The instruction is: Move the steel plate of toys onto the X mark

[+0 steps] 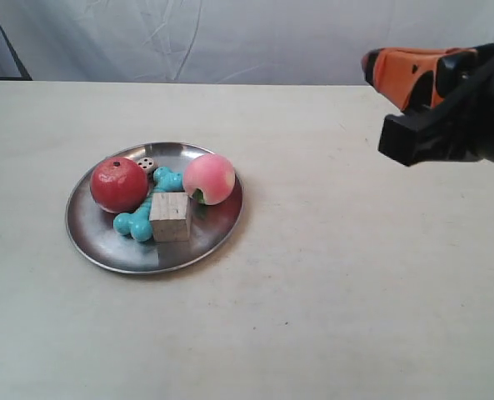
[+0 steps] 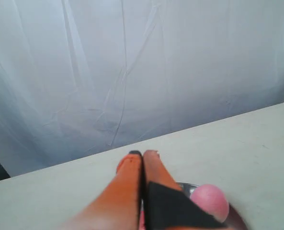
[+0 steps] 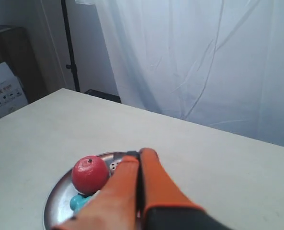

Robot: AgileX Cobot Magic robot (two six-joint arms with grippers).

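Observation:
The steel plate [image 1: 97, 237] lies left of the table's middle. It holds the red apple [image 1: 118, 184], pink peach [image 1: 208, 178], turquoise bone [image 1: 137, 222], wooden cube [image 1: 170, 217] and white die [image 1: 146, 165]. The arm at the exterior view's right hovers high at the far right, its orange gripper [image 1: 376, 67] well clear of the plate. My right gripper [image 3: 139, 152] is shut and empty, with the apple [image 3: 89, 174], die [image 3: 115, 166] and bone [image 3: 77, 202] beyond it. My left gripper [image 2: 142, 153] is shut and empty, with the peach [image 2: 210, 201] beside it. No X mark shows on the table.
The pale table [image 1: 355, 275] stretches bare to the right of and in front of the plate. A white curtain [image 1: 230, 37] hangs behind the far edge. A black stand [image 3: 70, 45] and a cardboard box [image 3: 5, 93] stand off the table.

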